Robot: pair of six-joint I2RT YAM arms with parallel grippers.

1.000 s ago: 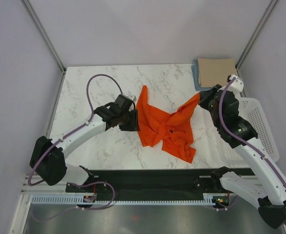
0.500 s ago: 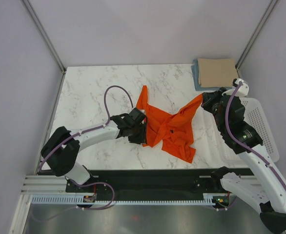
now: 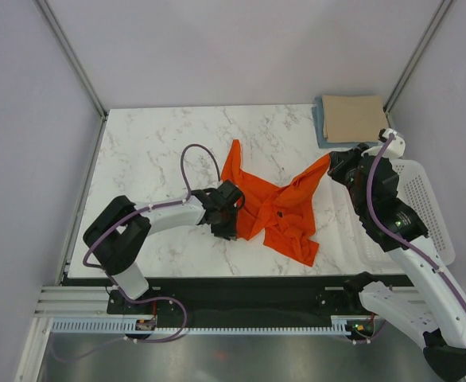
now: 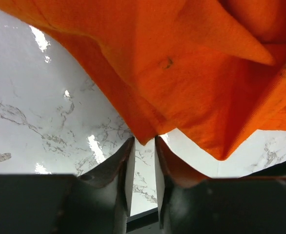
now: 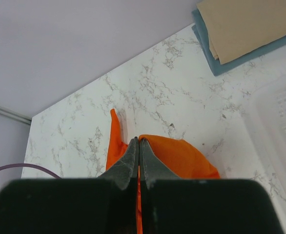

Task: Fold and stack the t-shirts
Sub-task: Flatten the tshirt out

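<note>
**Orange shirt held at right corner, left jaws at its left edge**

Left gripper (image 3: 234,218) sits low on the table (image 3: 153,143) at the left edge of the orange t-shirt (image 3: 277,208), likely to take a second hold for spreading it; jaws narrowly open, a fold tip at the fingertips, not visibly clamped; shirt lies crumpled mid-table; right gripper (image 3: 334,165) is closed on its right corner, holding it taut; tan t-shirt (image 3: 354,118) lies folded on the blue t-shirt (image 3: 320,119), far right corner.
</note>
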